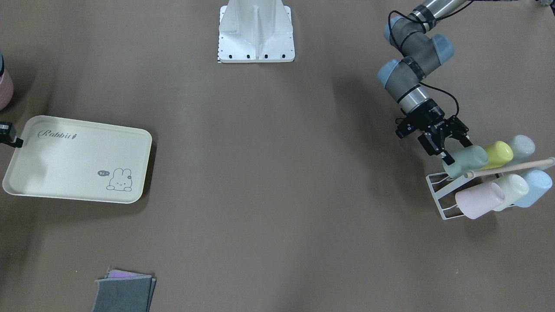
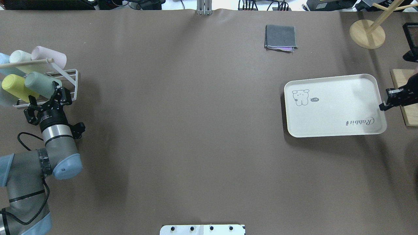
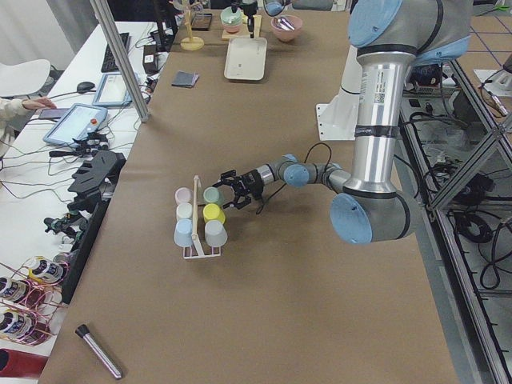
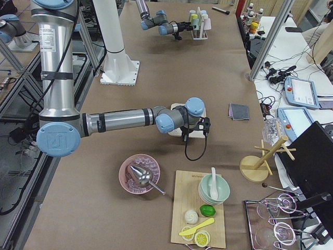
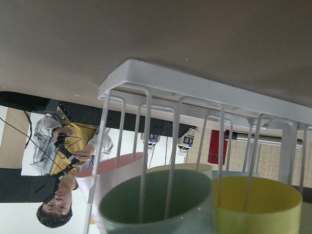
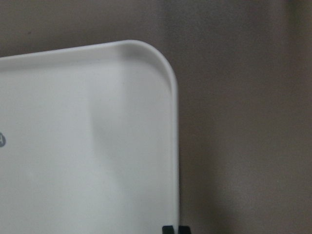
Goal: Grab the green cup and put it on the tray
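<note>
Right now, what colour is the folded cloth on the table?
The folded cloth is dark grey with a purple layer peeking out; clearest in the front-facing view.

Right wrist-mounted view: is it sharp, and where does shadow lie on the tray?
Right wrist-mounted: soft and grainy, a faint shadow band down the tray. Exterior front-facing: the tray's left end is greyed by shadow. Overhead exterior: its right end looks dimmer.

The green cup point(image 1: 466, 161) has a matt finish. The tray point(image 1: 65, 151) looks like smooth cream plastic with a faint sheen. The rack point(image 1: 438, 190) is white coated wire and its rod point(image 1: 511, 168) is bare pale wood. A matt brown sheet covers the bench point(image 1: 277, 173). The folded cloth point(image 1: 123, 294) is grey fabric.
</note>
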You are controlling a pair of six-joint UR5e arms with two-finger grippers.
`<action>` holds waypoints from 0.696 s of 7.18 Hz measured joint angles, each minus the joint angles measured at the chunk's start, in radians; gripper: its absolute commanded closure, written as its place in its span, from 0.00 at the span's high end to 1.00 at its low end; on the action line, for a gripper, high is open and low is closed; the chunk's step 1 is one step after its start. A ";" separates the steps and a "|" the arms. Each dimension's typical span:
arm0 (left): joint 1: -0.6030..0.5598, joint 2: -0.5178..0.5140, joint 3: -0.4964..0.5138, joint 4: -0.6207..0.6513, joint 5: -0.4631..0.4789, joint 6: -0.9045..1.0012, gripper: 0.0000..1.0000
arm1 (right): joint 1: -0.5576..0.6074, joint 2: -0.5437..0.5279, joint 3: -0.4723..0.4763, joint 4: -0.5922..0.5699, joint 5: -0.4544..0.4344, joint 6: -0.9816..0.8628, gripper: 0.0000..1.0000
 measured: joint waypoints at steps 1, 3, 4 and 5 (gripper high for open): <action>0.000 -0.001 0.003 0.001 0.000 0.001 0.98 | -0.030 0.011 0.025 0.000 -0.009 0.005 0.00; -0.002 -0.009 0.014 0.002 0.000 0.002 0.98 | -0.081 0.068 0.051 -0.001 -0.021 0.044 0.00; -0.002 -0.013 0.018 0.001 0.001 0.003 0.98 | -0.103 0.106 0.054 0.000 -0.019 0.092 0.00; -0.003 -0.015 0.020 0.000 0.005 0.008 0.98 | -0.124 0.145 0.058 0.001 -0.018 0.141 0.00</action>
